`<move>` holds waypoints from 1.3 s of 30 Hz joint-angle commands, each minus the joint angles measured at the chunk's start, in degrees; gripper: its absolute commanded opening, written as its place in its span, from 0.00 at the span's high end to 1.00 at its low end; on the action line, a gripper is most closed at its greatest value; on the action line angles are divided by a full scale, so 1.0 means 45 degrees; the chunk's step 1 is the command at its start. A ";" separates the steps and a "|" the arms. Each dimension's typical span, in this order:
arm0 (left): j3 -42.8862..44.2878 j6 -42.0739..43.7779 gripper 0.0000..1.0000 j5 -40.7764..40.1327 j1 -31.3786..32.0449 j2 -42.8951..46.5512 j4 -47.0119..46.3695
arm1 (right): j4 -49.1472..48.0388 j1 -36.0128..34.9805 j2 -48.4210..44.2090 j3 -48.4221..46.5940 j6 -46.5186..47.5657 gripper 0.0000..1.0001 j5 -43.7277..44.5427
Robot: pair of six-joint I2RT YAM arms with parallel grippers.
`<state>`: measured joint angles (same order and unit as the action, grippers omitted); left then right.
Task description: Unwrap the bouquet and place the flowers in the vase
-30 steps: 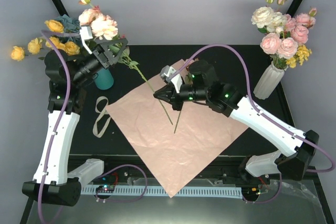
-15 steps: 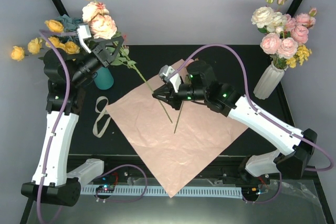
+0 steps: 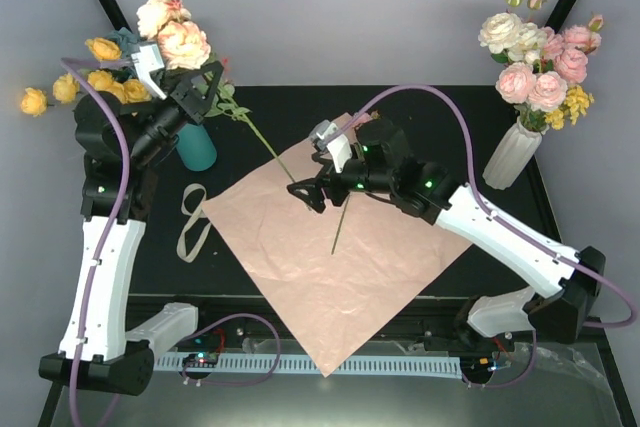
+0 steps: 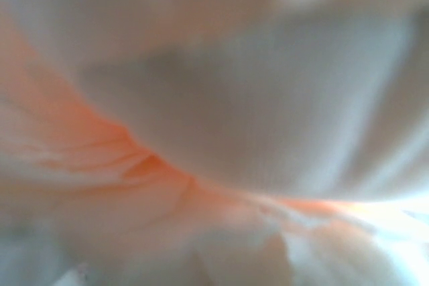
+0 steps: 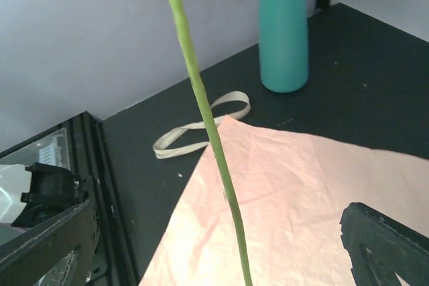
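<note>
The jaws of the left gripper (image 3: 205,97) pinch a thin green flower stem (image 3: 262,142) with soft peach roses (image 3: 182,44), just above the smooth teal vase (image 3: 197,147). The right gripper (image 3: 308,194) jaws gape wide over crinkly pink paper (image 3: 330,267) beside the vase.

Our left gripper (image 3: 205,87) has shut on the rose stem (image 3: 262,139) and swung up and to the left, carrying the peach roses (image 3: 170,35) higher. Our right gripper (image 3: 308,194) has let go, and its jaws now stand wide on either side of the stem. The stem's lower end still hangs in the air over the pink paper (image 3: 330,287), at the right gripper's jaws.
</note>
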<state>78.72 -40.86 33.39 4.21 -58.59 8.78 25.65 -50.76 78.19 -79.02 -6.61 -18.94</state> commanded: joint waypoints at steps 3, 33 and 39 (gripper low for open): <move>0.2249 0.2282 0.99 -0.1335 0.0016 -0.0475 0.0760 | -0.0234 -0.0064 -0.1503 0.1174 -0.0861 0.00 0.2229; 0.8003 0.9093 0.98 -0.7853 -0.1182 -0.5059 0.1262 | 0.0247 -0.0034 -0.3343 0.2545 -0.0231 0.00 0.3982; 0.5407 0.8565 0.98 -0.8518 -0.1701 -0.4350 -0.0609 | 0.0319 -0.0042 -0.3806 0.2929 0.0031 0.00 0.4259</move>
<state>108.86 -1.28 -1.39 -1.69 -80.95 14.26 26.57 -50.74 63.00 -67.11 -8.12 -1.52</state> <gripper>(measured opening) 0.055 0.997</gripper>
